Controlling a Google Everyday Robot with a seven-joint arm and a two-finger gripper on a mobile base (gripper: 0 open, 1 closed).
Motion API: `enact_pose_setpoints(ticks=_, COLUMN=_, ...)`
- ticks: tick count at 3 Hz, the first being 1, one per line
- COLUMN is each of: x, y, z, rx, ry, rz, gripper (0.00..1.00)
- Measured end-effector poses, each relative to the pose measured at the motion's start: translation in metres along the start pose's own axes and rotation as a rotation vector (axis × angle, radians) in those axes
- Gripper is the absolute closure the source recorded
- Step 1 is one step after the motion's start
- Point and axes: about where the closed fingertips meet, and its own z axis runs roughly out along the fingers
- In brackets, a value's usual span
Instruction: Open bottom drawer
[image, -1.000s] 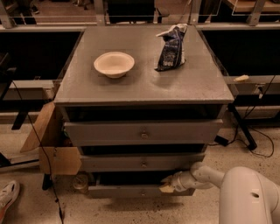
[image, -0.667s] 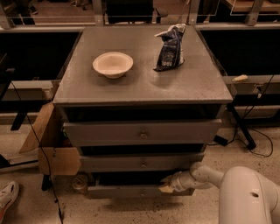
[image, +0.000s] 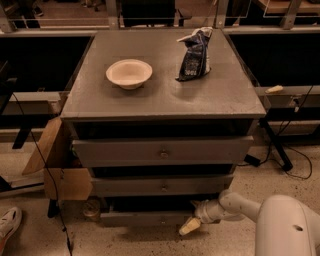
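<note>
The grey cabinet has three drawers. The bottom drawer (image: 145, 218) is the thin, low front just above the floor, and it stands slightly out from the cabinet. I cannot make out its knob. My gripper (image: 191, 224) comes in from the lower right on a white arm (image: 235, 206). It is at the right end of the bottom drawer's front, with its pale tip pointing down and to the left. The mid-sized drawer (image: 162, 186) and the tall top drawer (image: 163, 151) are above it, and both also stand slightly out.
A cream bowl (image: 129, 73) and a dark snack bag (image: 194, 55) sit on the cabinet top (image: 165, 97). A cardboard box (image: 55, 165) leans at the cabinet's left side. Cables and a stand leg (image: 275, 145) lie on the floor at right. A shoe (image: 7, 222) is at the lower left.
My gripper's tip has dropped a little, down and to the left along the bottom drawer's front. The cabinet and the things on top have not moved.
</note>
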Motion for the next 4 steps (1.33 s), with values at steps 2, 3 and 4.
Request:
enact_pose_setpoints(ticks=2, x=0.0194, y=0.0189, z=0.0099, rx=-0.006, ry=-0.006, rz=-0.043, gripper=0.00)
enact_pose_setpoints(ticks=3, x=0.0181, y=0.0197, z=0.0084, rx=-0.007, ry=-0.004, rz=-0.044, gripper=0.19)
enact_pose_setpoints(ticks=4, x=0.0159, y=0.0195, z=0.0073, rx=-0.007, ry=0.001, rz=-0.045, gripper=0.42)
